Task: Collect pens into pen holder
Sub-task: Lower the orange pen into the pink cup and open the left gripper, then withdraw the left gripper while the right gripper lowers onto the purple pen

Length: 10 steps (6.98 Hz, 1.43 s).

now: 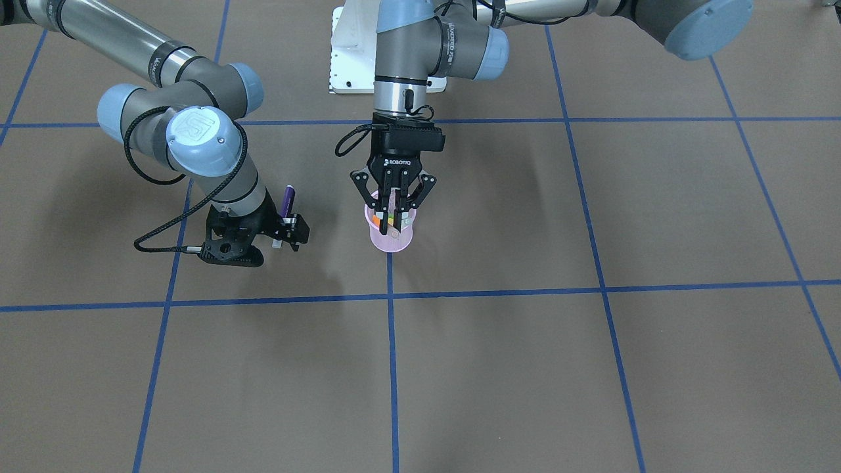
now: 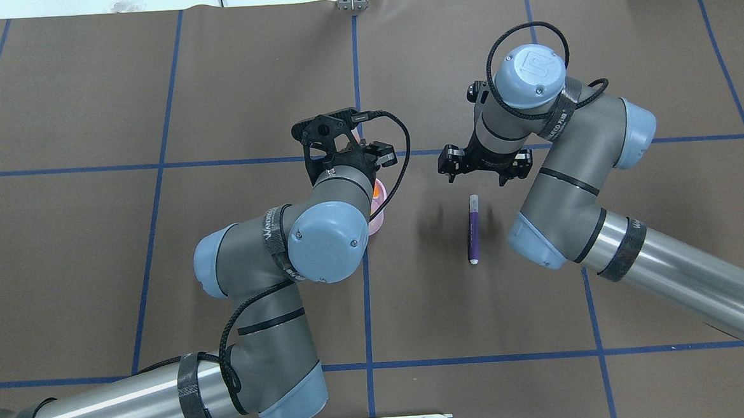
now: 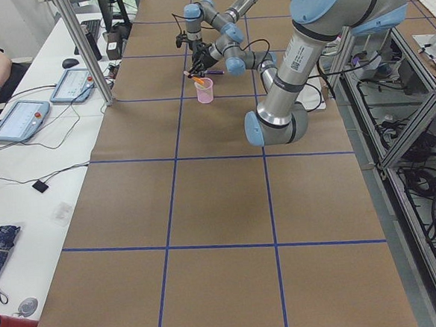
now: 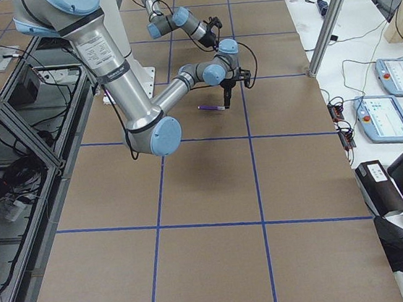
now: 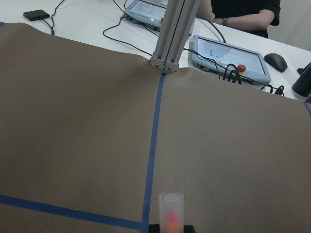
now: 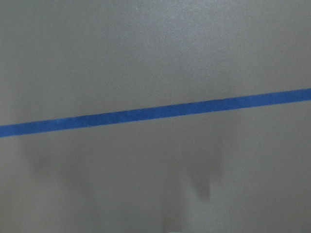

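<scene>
The pink pen holder [image 1: 394, 244] stands near the table's middle; it also shows in the overhead view [image 2: 378, 220] and the left side view [image 3: 205, 92]. My left gripper [image 1: 392, 225] points down into its mouth, shut on the orange pen [image 5: 171, 209], whose pale cap end sticks up. Other pen colours show inside the cup, too small to sort. The purple pen [image 2: 473, 229] lies flat on the table, apart from the cup. My right gripper [image 2: 484, 165] hovers open and empty just past that pen's far end [image 1: 287, 200].
The brown table mat carries a blue tape grid [image 1: 391, 368]. The white robot base plate [image 1: 351, 62] is at the robot's side. A metal post [image 5: 170, 34], tablets [image 5: 228, 51] and a seated operator are beyond the far table edge.
</scene>
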Each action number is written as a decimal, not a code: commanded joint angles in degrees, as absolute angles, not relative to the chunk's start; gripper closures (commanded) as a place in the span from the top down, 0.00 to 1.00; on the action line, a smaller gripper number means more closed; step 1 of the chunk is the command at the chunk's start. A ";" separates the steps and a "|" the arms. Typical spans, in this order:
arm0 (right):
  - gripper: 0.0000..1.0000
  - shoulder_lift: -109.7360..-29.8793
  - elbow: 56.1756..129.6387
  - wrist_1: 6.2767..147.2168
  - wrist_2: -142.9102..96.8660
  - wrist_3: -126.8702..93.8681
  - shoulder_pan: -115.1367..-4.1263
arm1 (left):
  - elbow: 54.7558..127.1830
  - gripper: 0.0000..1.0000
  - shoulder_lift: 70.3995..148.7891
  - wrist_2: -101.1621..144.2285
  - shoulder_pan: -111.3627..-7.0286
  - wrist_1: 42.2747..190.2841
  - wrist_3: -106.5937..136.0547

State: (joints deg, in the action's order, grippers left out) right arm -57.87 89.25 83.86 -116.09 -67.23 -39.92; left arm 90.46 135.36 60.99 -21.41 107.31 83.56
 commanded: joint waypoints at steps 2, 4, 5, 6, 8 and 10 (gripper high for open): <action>1.00 -57.92 89.30 83.76 -115.93 -68.20 -38.50 | 91.14 1.00 133.87 60.91 -21.27 107.40 83.50; 1.00 -57.92 89.12 83.85 -115.75 -68.20 -37.97 | 93.67 1.00 133.77 61.61 -21.36 107.32 82.97; 1.00 -57.92 89.12 83.85 -115.75 -68.29 -37.71 | 94.65 1.00 133.77 61.61 -21.36 107.31 80.79; 0.99 -58.09 88.25 83.85 -115.66 -69.07 -37.27 | 94.83 1.00 133.77 61.61 -21.44 107.31 80.68; 0.97 -58.10 87.89 83.93 -115.75 -71.36 -36.92 | 94.92 1.00 133.77 61.79 -21.71 106.97 79.81; 0.90 -58.10 87.89 83.85 -115.75 -72.85 -36.56 | 98.16 1.00 132.46 66.06 -23.80 105.57 77.35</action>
